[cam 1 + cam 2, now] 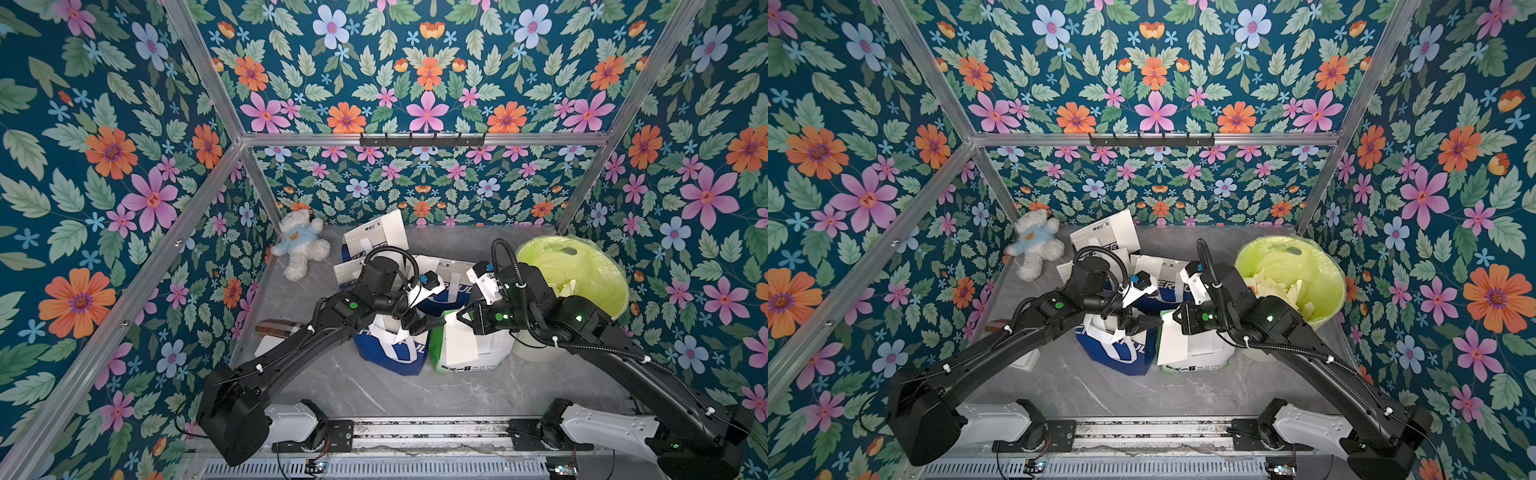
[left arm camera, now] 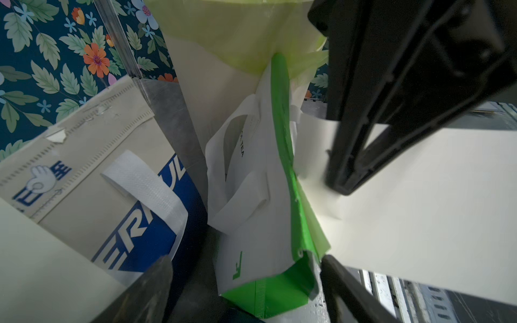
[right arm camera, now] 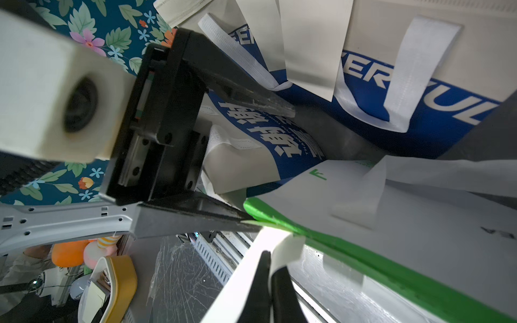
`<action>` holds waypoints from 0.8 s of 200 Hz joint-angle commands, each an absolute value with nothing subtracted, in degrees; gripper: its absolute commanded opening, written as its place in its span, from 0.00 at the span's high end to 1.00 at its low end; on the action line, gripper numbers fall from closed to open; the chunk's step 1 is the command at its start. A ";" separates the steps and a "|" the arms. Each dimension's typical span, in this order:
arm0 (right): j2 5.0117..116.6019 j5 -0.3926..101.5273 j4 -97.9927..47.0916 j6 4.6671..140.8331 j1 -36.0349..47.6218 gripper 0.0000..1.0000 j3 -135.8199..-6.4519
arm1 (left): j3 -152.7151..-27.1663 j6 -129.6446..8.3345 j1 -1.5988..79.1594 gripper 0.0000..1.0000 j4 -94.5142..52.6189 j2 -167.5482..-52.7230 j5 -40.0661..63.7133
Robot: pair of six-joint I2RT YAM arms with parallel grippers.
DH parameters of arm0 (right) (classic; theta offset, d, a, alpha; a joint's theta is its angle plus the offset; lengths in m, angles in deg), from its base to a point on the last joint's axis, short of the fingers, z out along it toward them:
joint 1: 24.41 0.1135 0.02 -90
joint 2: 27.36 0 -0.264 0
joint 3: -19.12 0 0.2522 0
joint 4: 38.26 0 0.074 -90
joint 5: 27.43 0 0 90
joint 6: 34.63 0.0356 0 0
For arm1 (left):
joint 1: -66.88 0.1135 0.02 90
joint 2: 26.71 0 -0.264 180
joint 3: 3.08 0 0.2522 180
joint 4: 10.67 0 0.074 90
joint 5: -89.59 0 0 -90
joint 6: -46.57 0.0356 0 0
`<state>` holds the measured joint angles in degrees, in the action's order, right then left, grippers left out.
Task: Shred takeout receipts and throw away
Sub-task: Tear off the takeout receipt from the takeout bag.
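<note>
A white takeout receipt (image 1: 459, 347) (image 1: 1173, 345) hangs in front of the green and white bag (image 1: 490, 353), and my right gripper (image 1: 462, 318) (image 3: 270, 268) is shut on its upper edge. The right wrist view shows the paper (image 3: 246, 268) pinched between the black fingertips. Just left of it, my left gripper (image 1: 430, 322) (image 2: 246, 293) is open with nothing between its jaws; its fingers (image 3: 251, 98) are spread beside the bag's green edge (image 3: 335, 251). Another plain white slip (image 3: 313, 50) lies on a blue and white bag. Torn white scraps (image 1: 1279, 286) lie inside the lime-lined bin (image 1: 582, 270).
Blue and white bags (image 1: 390, 349) stand under the left arm, and more bags (image 1: 374, 232) stand behind. A white teddy bear (image 1: 301, 249) lies in the back left corner. The bin's white lower body shows below its lime liner. The arms' rail (image 1: 415, 432) runs along the front.
</note>
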<state>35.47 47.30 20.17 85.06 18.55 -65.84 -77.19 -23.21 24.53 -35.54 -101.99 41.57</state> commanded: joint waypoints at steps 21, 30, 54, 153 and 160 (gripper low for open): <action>35.53 48.70 21.24 85.12 18.61 1.00 -66.93 | -76.17 -22.40 24.00 0.17 -40.15 -102.48 44.02; 35.61 49.70 22.08 85.27 18.60 1.00 -67.47 | -75.95 -22.18 23.99 0.17 -40.85 -102.30 43.94; 36.01 51.02 23.94 84.87 18.65 1.00 -68.62 | -75.66 -21.03 23.92 0.15 -43.42 -100.85 43.04; 34.95 53.49 22.18 87.22 18.60 1.00 -69.22 | -76.26 -24.80 17.70 0.16 -38.83 -102.30 36.88; 35.12 53.26 21.93 87.40 18.63 1.00 -69.13 | -75.91 -25.38 17.25 0.16 -37.42 -102.50 36.18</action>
<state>34.92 51.91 24.21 85.65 18.59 -68.86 -76.47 -24.08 18.59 -36.22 -101.32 39.82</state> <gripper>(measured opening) 0.068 0.846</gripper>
